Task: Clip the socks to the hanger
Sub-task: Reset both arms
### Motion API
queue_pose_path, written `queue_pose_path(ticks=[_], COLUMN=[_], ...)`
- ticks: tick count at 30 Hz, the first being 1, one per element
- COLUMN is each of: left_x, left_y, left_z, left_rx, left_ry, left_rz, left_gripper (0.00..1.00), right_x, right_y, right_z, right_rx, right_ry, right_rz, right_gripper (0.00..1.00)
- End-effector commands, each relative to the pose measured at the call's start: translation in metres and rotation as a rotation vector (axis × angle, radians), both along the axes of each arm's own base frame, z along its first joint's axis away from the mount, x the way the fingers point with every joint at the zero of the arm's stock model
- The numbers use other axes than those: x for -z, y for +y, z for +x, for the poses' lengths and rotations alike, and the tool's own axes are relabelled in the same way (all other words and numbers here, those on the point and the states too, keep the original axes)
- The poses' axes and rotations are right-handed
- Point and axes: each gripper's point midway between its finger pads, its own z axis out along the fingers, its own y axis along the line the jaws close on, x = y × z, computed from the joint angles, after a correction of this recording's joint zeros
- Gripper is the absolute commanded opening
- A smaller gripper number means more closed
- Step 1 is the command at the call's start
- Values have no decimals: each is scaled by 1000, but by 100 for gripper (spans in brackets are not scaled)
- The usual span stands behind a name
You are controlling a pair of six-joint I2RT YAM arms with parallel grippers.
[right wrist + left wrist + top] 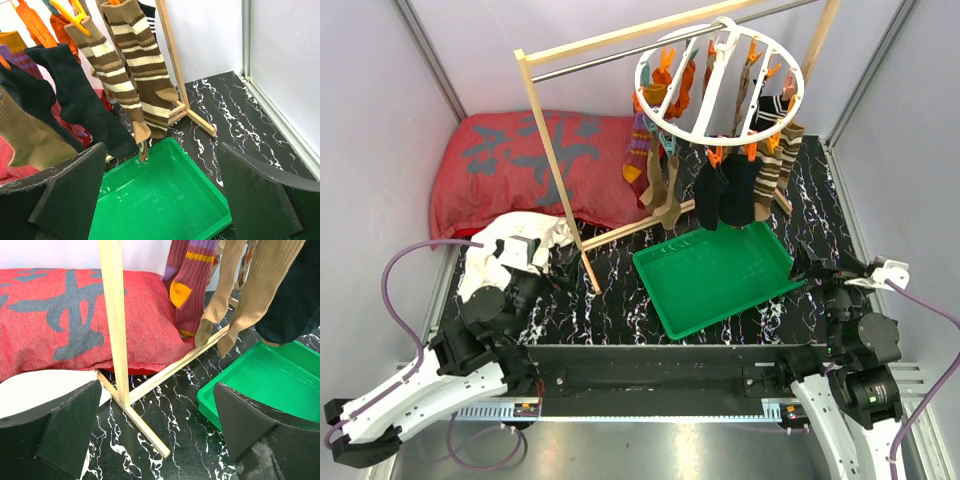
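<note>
White cloth [45,390] partly behind the left claw [157,387]

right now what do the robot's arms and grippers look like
The left arm and right arm are white links joined by chunky black joint housings, each trailing a looping purple cable. The left gripper and right gripper have broad, matte black, wedge-shaped fingers. No markings show.
</note>
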Motion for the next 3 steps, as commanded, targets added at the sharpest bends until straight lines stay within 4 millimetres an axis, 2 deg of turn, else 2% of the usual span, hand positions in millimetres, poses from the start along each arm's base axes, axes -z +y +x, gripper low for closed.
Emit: queue_pose_path(ticks=[1,3], left_x=[-17,-17], left_y=[4,3], left_z=[1,1], left_rx=[-21,-19], left_ry=[-45,-43], left_rz=[-51,-50], left_gripper=[99,99], right_x=[2,2], right_y=[-2,-3], right_z=[6,5], right_rx=[18,21], right_ry=[16,13], right_rz=[-16,-14], right_gripper=[100,100])
